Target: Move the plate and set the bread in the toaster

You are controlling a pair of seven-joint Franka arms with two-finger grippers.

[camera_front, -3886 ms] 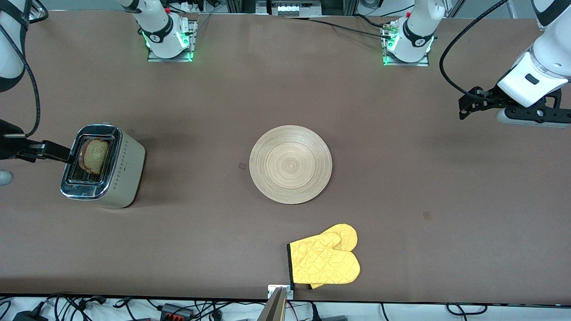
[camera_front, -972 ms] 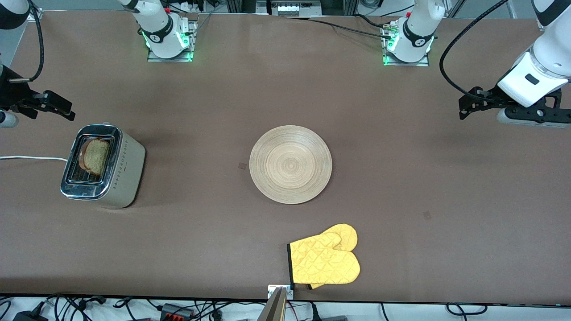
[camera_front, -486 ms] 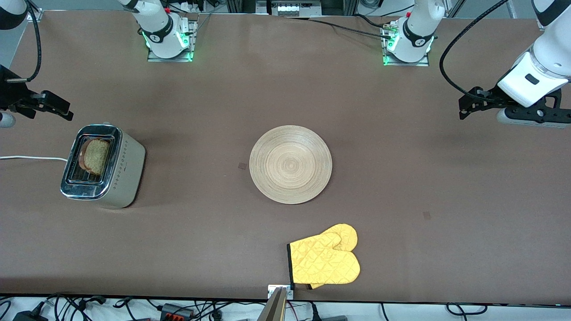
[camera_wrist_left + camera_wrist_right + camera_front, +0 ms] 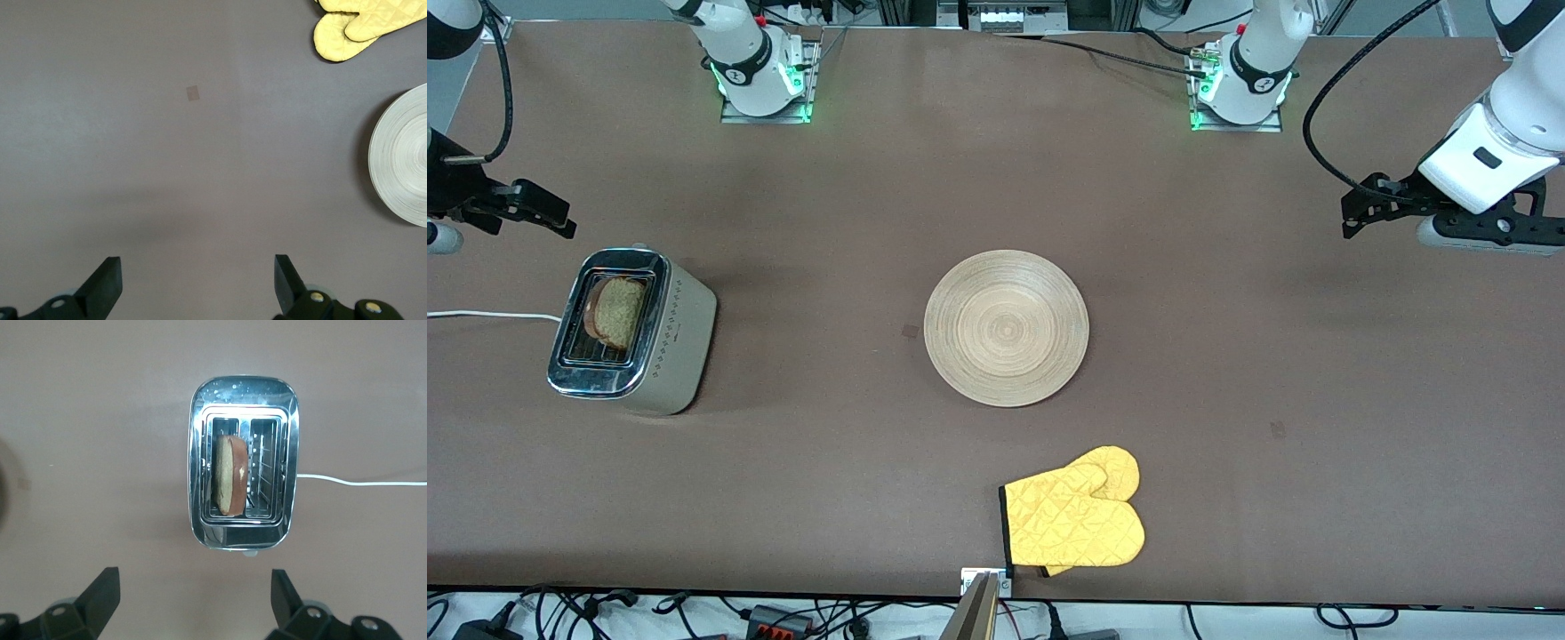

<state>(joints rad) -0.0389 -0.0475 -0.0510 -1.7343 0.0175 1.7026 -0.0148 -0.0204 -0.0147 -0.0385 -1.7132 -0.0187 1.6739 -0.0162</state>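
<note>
Brown tabletop (image 4: 1227, 373) carries three items plus both arm bases along its robot-side edge. Plate (image 4: 1006, 328) sits mid-table, empty; yellow oven mitt (image 4: 1074, 517) lies nearer the front camera than the plate, well apart from it. Toaster (image 4: 633, 332) stands toward the right arm's end of the table, white cord (image 4: 480, 315) trailing off the edge. Bread (image 4: 615, 312) is in one slot, leaning slightly, top crust above the chrome rim; 2nd slot is empty. Right gripper (image 4: 193, 600) hangs above the table just beside the toaster's robot-side end, fingers spread wide, holding nothing; right wrist view looks straight down on the toaster, so slot axis runs perpendicular to the finger spread line. Left gripper (image 4: 197, 283) hangs over bare table toward the left arm's end, fingers also spread wide, empty, w/ plate edge and mitt visible at the margin of its wrist view; this arm waits. Judgement: both task parts appear done, i.e. plate placed, bread inserted. If any move remains it would be seating the slice deeper or pressing a lever (lever not visible); key relation: the toaster lies directly under the right gripper's view, right arm far nearer than left, but a long descent and a sideways move would be needed.
</note>
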